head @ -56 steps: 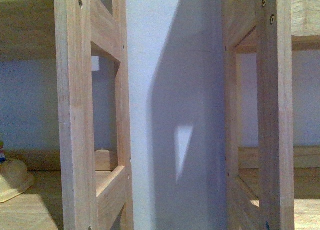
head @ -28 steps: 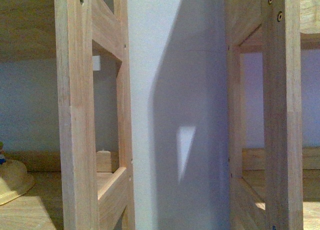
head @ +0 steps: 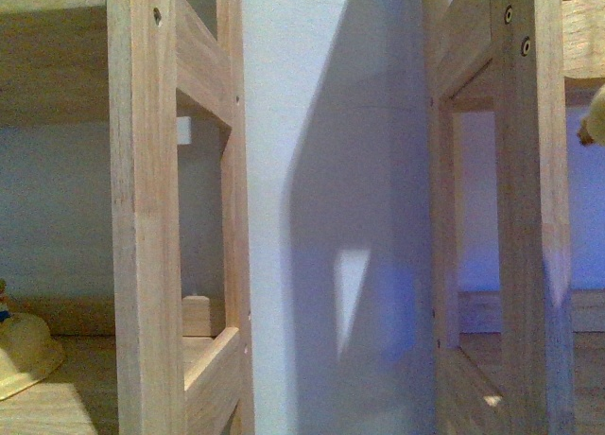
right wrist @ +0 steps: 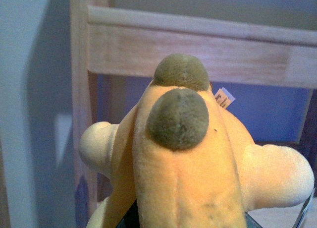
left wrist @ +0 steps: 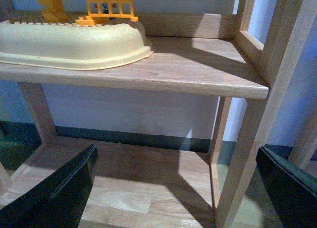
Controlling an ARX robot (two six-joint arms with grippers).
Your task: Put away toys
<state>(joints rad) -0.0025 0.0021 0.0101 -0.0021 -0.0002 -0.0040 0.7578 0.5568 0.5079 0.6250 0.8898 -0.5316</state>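
Observation:
The orange-yellow plush animal point(right wrist: 188, 163) fills the right wrist view, its two brownish nubs point(right wrist: 178, 119) pointing at the camera and a pale stubby limb point(right wrist: 277, 176) sticking out on each side. My right gripper point(right wrist: 190, 224) is shut on it, with its fingers almost wholly hidden under the body. The toy hangs in front of a wooden shelf rail point(right wrist: 198, 52). A sliver of the plush animal point(head: 596, 118) shows at the right edge of the front view. My left gripper point(left wrist: 173, 198) is open and empty, its dark fingers point(left wrist: 54, 193) spread wide over a lower shelf board.
Two wooden shelf units point(head: 142, 217) flank a white wall point(head: 312, 170). On the left unit's shelf point(left wrist: 198, 74) lies a cream tray point(left wrist: 69, 42) with orange block toys point(left wrist: 110, 10). The lower shelf board point(left wrist: 133, 188) lies beneath, with an upright post point(left wrist: 247, 139) close to the left gripper.
The front view has shifted slightly, and the right shelf post has drifted right. A bit of the plush animal has come into view at the right edge.

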